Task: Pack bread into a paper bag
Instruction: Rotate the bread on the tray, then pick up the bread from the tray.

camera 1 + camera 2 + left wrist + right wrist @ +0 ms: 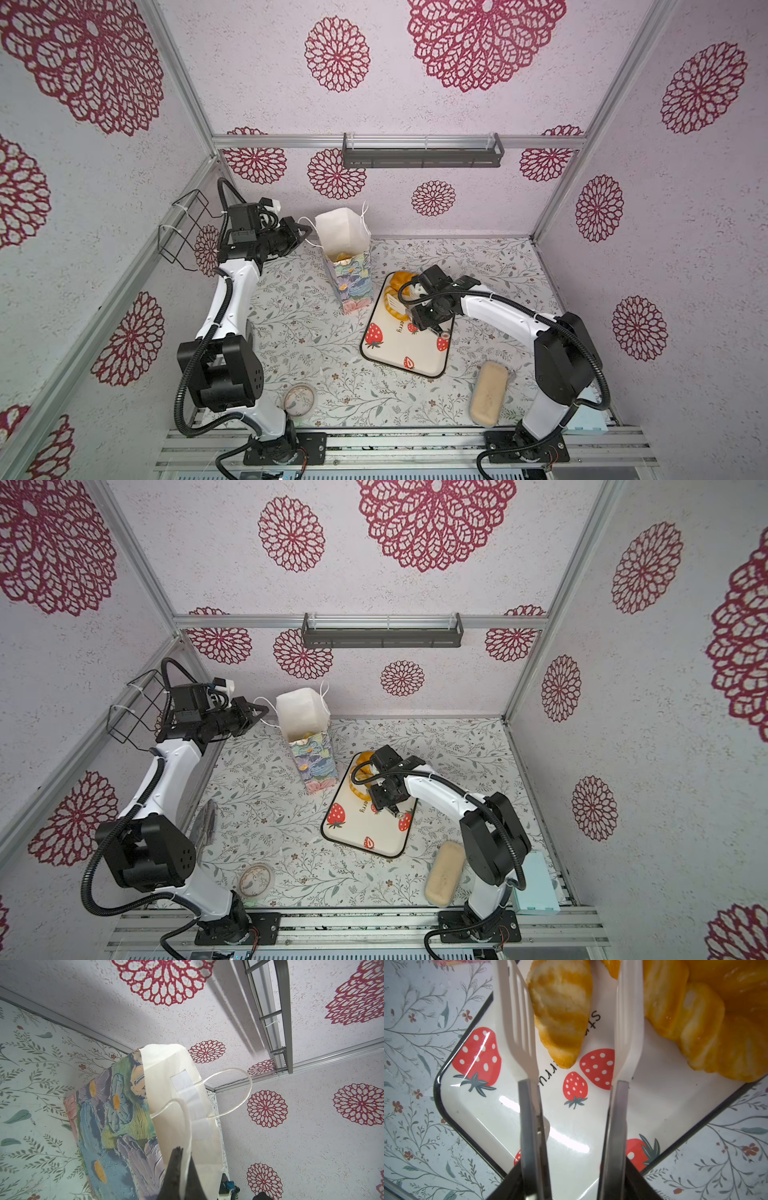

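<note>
— Where does the tall, pastel-flowered paper bag (351,278) stand?
— Just beside the white strawberry-printed tray (401,357), glossy golden bread (341,257) showing inside; the left gripper (306,232) sits at its white cord handle (302,220).
— And the right gripper (417,313)?
— Above the tray, holding white tongs (394,304) over the golden-orange pastries (401,279) there.

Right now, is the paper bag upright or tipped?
Upright: the paper bag stands on its base, mouth up; left gripper shut on its handle.
</note>
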Robot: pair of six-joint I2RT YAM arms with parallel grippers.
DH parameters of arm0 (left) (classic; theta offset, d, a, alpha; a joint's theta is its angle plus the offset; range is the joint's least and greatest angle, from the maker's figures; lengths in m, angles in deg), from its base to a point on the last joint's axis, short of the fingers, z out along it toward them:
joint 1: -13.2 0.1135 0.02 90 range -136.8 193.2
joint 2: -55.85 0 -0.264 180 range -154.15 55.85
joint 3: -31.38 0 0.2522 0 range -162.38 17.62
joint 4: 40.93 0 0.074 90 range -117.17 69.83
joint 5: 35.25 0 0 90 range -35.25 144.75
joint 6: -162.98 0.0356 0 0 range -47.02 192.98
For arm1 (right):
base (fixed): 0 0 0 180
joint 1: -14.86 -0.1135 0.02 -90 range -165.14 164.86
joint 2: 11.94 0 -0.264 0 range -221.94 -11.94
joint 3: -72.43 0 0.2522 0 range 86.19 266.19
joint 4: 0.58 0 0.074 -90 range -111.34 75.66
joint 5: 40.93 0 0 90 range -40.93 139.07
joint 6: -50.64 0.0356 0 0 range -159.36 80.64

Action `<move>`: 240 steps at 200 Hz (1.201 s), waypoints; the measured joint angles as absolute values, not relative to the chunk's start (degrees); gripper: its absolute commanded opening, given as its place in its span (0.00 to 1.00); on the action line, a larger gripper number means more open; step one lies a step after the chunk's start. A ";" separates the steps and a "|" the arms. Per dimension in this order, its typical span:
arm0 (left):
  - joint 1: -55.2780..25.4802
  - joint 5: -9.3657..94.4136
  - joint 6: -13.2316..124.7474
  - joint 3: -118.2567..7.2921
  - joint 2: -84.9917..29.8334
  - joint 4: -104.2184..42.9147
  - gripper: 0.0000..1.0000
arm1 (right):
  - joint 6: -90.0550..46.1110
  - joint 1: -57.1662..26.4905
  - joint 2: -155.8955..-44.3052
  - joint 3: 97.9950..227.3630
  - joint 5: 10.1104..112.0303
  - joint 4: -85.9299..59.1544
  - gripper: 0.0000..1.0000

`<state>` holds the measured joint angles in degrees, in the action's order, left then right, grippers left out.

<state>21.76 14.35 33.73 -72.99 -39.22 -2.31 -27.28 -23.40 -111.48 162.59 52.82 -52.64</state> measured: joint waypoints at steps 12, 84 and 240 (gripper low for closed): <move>21.78 14.37 33.76 -72.99 -39.22 -2.31 0.00 | -27.28 -23.46 -111.48 162.59 52.97 -52.58 0.57; 21.78 14.35 33.76 -72.99 -39.22 -2.26 0.00 | -27.26 -23.88 -111.48 162.59 53.48 -52.38 0.57; 21.89 14.35 33.73 -72.99 -39.22 -2.26 0.00 | -27.28 -25.08 -115.61 166.74 54.33 -51.68 0.57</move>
